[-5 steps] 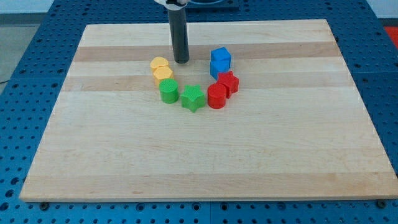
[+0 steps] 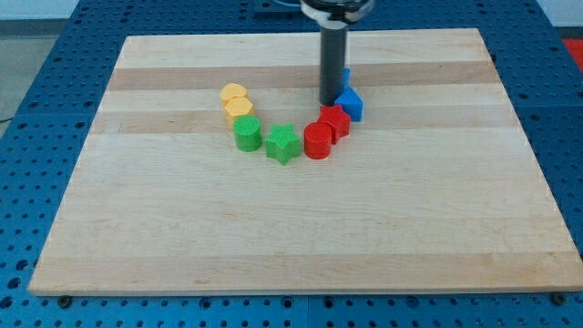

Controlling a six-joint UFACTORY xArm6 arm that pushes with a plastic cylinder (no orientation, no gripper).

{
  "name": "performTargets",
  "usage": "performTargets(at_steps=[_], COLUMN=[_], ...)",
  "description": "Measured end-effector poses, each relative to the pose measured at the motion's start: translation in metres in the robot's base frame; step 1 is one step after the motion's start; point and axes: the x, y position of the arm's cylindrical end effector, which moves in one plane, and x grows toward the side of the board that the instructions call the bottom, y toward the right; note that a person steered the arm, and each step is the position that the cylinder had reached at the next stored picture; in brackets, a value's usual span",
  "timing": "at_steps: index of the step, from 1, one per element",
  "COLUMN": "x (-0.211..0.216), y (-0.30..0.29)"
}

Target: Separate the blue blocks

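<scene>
**Rod tip pressed against the blue blocks**

The robot's tip [image 2: 331, 102] holds nothing; it touches the nearer blue block [image 2: 350, 104] at its left side. A second blue block [image 2: 345, 77] shows just behind the rod, mostly hidden. Both lie above the red blocks [image 2: 326, 130] on the wooden board [image 2: 291, 237].

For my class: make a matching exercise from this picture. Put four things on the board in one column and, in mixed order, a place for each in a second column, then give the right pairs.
1. my tip
2. green star block
3. yellow blocks
4. blue block

A. furthest to the view's left
B. lowest in the arc
C. just left of the blue block
D. furthest to the view's right

Pairs: 1-C, 2-B, 3-A, 4-D
</scene>
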Motion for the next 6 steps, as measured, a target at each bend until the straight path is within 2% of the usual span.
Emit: performTargets(at_steps=[2,3,4,5,6], x=[-0.034,-0.036,-0.061,-0.067,-0.063], y=[0.012,0.060,0.078,0.029,-0.070])
